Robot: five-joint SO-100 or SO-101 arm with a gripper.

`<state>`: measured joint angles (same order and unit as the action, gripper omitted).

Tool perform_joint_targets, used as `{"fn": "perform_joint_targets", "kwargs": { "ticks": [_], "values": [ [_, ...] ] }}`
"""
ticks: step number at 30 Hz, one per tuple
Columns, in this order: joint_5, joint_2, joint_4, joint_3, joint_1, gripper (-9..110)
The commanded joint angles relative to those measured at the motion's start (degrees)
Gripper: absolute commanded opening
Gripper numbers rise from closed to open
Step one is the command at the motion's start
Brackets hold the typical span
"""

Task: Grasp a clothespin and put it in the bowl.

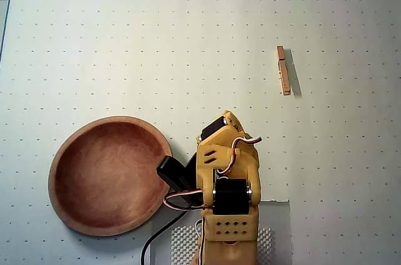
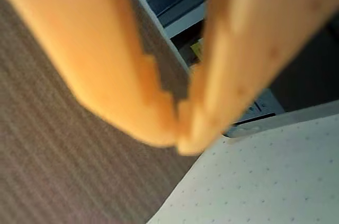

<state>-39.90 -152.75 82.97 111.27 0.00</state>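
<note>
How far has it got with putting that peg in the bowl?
Nothing is done yet. The clothespin lies alone on the table, far from the empty bowl. The claw is closed on nothing, folded back near the base. Reaching, grasping and dropping all remain.

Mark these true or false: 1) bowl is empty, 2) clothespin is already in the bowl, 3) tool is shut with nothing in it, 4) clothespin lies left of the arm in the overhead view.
1) True: the bowl holds nothing.
2) False: the clothespin lies on the dotted mat, far from the bowl.
3) True: in the wrist view the tool has its tips touching, with nothing between them.
4) False: in the overhead view it lies up and right of the arm; the bowl is on the left.
</note>
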Motion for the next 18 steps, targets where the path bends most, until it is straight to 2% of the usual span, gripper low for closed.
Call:
{"fn": "perform_joint_targets", "kwargs": {
  "ticks": [1, 12, 18],
  "values": [
    [-4.3, 3.9, -0.2, -6.8, 2.9, -3],
    [-32.7, 22.7, -0.4, -17.4, 15.9, -3],
    [-43.8, 27.8, -0.5, -19.9, 20.3, -3]
  ]
}}
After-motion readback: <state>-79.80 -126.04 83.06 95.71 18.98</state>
